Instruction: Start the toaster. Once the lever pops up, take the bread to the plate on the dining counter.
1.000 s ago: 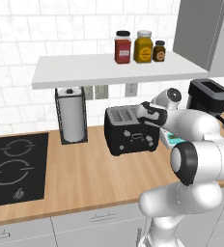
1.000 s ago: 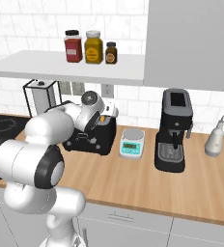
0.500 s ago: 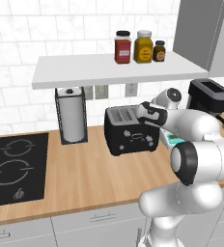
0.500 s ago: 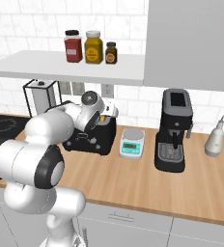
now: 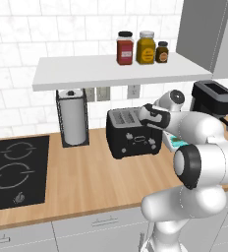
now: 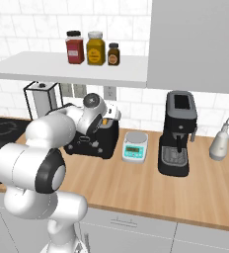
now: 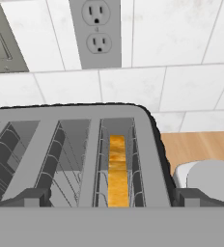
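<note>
One golden-brown bread slice (image 7: 117,171) sits down inside the rightmost slot of the black toaster (image 5: 133,134), which stands on the wood counter (image 5: 91,178) between the paper-towel holder (image 5: 72,118) at its nine o'clock and the kitchen scale (image 6: 135,147) at its three. The gripper (image 7: 109,198) hovers just above the slots, jaws spread wide and empty. Judging by this, the gripper is waiting while the bread toasts: once it pops up, the jaws need to straddle the slice, descend, then close.

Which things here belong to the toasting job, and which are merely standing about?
Job: black boxy four-slot toaster; golden-brown bread slice in its slot; open two-finger gripper.

Standing about: tall black coffee machine; white kitchen scale; paper towel roll; three shelf jars; black stovetop.
</note>
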Robot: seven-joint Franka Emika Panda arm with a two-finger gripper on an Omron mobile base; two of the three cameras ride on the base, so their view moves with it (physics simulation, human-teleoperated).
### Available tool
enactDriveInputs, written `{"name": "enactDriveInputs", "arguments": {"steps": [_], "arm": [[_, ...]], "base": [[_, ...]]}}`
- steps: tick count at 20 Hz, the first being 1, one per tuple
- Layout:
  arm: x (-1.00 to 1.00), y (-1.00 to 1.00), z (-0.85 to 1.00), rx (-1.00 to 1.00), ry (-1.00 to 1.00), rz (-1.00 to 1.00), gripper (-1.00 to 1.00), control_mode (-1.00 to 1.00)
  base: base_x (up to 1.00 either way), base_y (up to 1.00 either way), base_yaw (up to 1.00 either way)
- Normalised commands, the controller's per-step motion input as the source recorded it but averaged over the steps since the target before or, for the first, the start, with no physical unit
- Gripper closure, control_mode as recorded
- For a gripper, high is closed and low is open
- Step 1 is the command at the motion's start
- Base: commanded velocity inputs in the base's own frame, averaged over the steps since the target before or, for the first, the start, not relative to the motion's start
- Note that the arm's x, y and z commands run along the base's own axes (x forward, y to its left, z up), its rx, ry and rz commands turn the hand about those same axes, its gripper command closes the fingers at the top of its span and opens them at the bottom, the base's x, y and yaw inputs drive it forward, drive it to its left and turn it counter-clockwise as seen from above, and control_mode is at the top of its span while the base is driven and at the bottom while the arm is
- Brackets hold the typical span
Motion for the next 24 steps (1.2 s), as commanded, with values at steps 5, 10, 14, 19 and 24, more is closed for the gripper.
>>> {"name": "enactDriveInputs", "arguments": {"steps": [5, 10, 14, 19, 24], "arm": [[0.00, 0.00, 0.00, 0.00, 0.00, 0.00, -1.00, -1.00], [0.00, 0.00, 0.00, 0.00, 0.00, 0.00, -1.00, -1.00], [0.00, 0.00, 0.00, 0.00, 0.00, 0.00, -1.00, -1.00], [0.00, 0.00, 0.00, 0.00, 0.00, 0.00, -1.00, -1.00], [0.00, 0.00, 0.00, 0.00, 0.00, 0.00, -1.00, -1.00]], "base": [[0.00, 0.00, 0.00], [0.00, 0.00, 0.00], [0.00, 0.00, 0.00], [0.00, 0.00, 0.00], [0.00, 0.00, 0.00]]}}
